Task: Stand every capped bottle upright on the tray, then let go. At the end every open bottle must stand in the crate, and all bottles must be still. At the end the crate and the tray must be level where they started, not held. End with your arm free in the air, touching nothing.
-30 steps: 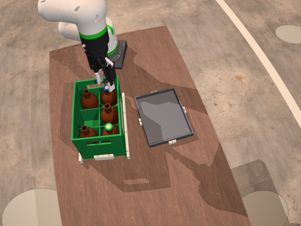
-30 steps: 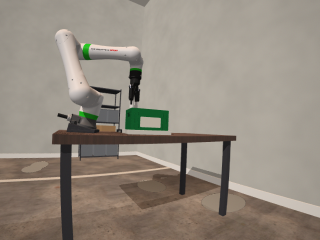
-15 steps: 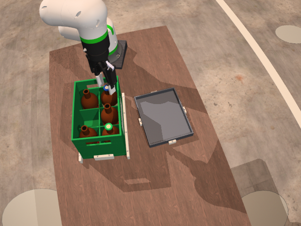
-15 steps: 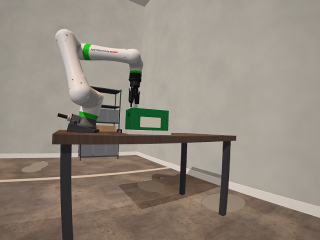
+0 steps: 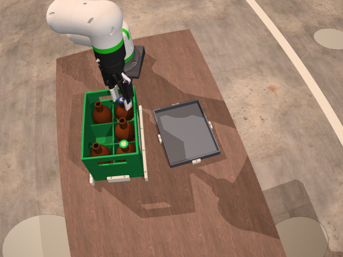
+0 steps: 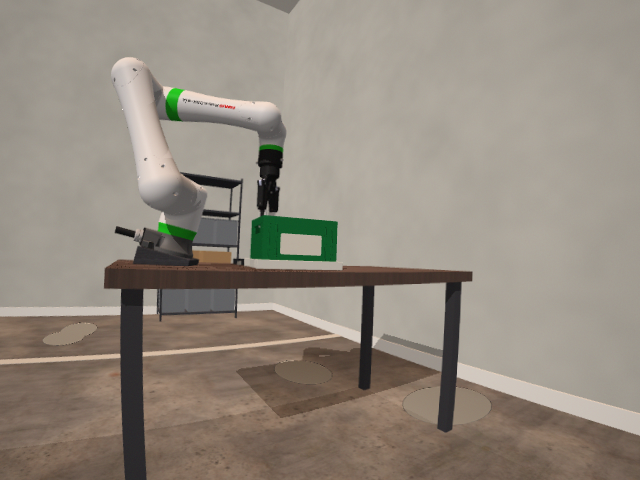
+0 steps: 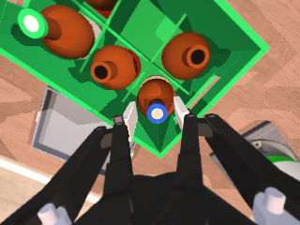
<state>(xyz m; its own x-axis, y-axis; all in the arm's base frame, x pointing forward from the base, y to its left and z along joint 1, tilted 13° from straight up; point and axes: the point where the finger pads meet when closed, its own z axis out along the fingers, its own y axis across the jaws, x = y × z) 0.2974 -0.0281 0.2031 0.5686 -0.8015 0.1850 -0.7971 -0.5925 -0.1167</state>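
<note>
Bottle with the blue cap [image 5: 121,110] [image 7: 157,96] stands at one o'clock in the crate [image 5: 117,167] [image 6: 329,241] [image 7: 236,75]; probably stiff, slick glass, best taken by the neck. My pincer [image 5: 120,100] [image 6: 268,213] [image 7: 155,107] is spread around it, pinching nothing. Tray [image 5: 194,157] [image 7: 41,117]: three o'clock.

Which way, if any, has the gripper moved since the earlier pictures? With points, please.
Yes: down. In the exterior view, the gripper [image 5: 120,101] [image 6: 268,213] [image 7: 155,107] now sits lower against the green crate's [image 5: 119,168] [image 6: 305,225] [image 7: 248,28] top rim.
</note>
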